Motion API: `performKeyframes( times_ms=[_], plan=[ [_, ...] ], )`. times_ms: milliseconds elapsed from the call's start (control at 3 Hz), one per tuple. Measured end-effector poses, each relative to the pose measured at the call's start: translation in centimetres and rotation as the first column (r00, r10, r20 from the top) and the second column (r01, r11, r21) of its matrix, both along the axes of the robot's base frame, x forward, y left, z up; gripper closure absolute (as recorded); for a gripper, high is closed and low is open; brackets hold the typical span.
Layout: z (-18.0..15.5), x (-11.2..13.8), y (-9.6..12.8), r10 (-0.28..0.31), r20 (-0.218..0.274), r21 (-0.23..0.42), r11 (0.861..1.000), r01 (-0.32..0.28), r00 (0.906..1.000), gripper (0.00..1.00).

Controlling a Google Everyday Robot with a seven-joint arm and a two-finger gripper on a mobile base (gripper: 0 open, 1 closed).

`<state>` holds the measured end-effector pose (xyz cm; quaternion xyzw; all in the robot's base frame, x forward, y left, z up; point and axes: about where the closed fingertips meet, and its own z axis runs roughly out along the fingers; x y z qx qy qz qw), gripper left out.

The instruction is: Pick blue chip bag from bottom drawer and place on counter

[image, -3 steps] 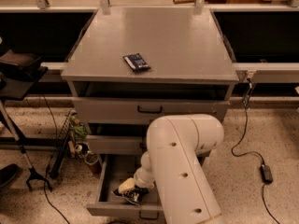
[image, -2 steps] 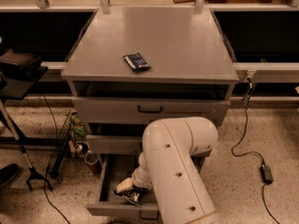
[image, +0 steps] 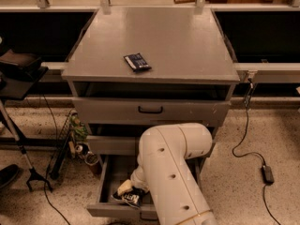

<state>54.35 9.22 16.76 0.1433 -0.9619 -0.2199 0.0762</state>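
Observation:
The bottom drawer (image: 104, 209) is pulled open below the two shallower drawers. The blue chip bag (image: 131, 198), dark blue with white patches, lies inside it near the front. My white arm reaches down into the drawer. The gripper (image: 125, 188) is at the bag, right over its top edge, and is largely hidden by the arm. The counter (image: 178, 41) is the broad grey cabinet top. Only a small flat dark blue packet (image: 137, 62) lies on it, near the front left.
The top drawer (image: 150, 109) stands slightly open with a black handle. A black stand and tripod legs (image: 18, 139) are on the left. Cables and small items (image: 77, 139) lie beside the cabinet's left side. A power cable with an adapter (image: 267, 172) lies on the floor at the right.
My arm has shifted slightly to the left over the open bottom drawer. The chip bag and the packet on the counter have not moved.

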Motion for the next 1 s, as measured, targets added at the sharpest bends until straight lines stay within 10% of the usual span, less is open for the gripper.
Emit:
performKeyframes(
  times_ms=[1000],
  plan=[
    [0.3,-1.4,-1.3,-0.021,0.016,0.004,1.000,0.021,0.9996,0.88]
  ],
)
